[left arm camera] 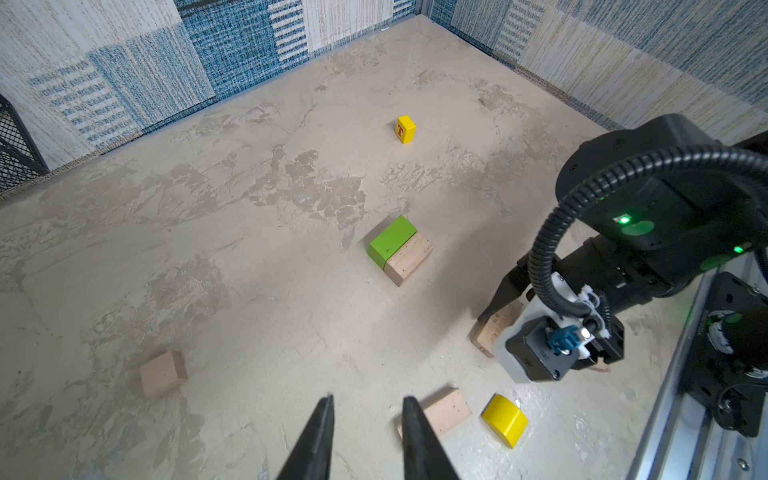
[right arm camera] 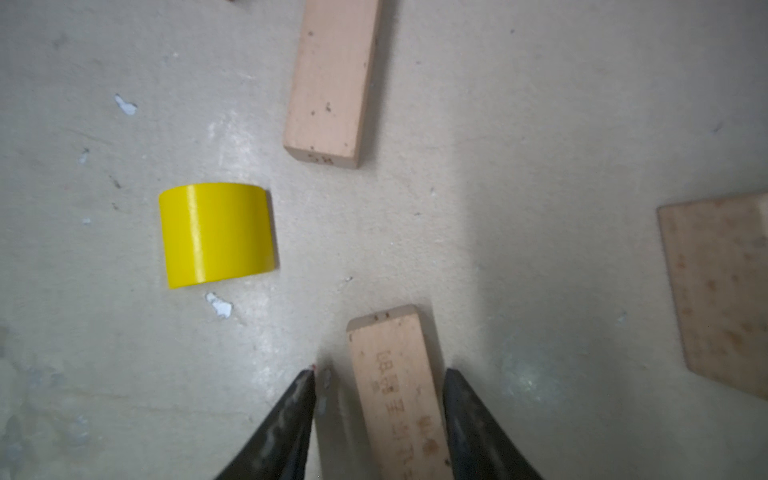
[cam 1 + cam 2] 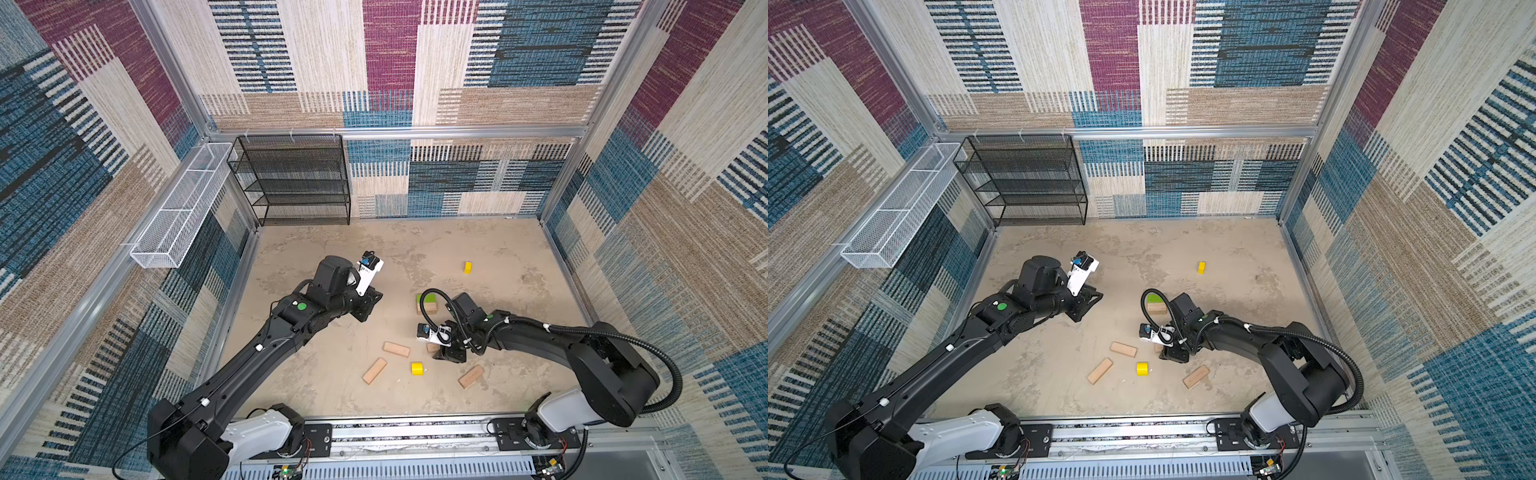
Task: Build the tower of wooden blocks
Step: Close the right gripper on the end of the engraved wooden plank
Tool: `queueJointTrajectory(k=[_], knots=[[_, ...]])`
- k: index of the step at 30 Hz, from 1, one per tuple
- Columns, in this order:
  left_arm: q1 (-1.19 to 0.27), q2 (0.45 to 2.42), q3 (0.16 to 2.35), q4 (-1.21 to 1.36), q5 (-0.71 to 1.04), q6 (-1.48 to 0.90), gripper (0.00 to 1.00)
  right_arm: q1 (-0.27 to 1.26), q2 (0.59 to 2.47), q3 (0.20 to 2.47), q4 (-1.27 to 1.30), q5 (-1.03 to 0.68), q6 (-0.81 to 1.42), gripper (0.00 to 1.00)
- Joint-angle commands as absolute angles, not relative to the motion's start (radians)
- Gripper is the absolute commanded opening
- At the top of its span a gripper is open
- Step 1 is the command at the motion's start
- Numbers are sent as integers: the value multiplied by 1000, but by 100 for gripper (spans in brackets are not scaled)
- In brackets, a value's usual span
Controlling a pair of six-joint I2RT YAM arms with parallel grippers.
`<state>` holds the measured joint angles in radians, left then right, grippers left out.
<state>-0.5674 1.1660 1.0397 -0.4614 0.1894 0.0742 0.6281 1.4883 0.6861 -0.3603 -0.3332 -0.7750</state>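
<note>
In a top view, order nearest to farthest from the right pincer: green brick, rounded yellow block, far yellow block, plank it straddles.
1. Plank, between the right pincer's jaws.
2. Rounded yellow block, front-left of it.
3. Green brick, farther back.
4. Far yellow block, farthest back.

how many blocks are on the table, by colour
tan wood blocks: 6
green block: 1
yellow blocks: 2
total: 9
</note>
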Motion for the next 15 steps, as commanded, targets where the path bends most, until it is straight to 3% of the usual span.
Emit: queueJointTrajectory(k=[1,15], knots=[[-568,1152,1040,-463,189,88,32,629,1477,681,-377,-333,-778,53],[-568,1163,1044,-461,191,83,32,629,1424,658,-390,-279,-771,47]])
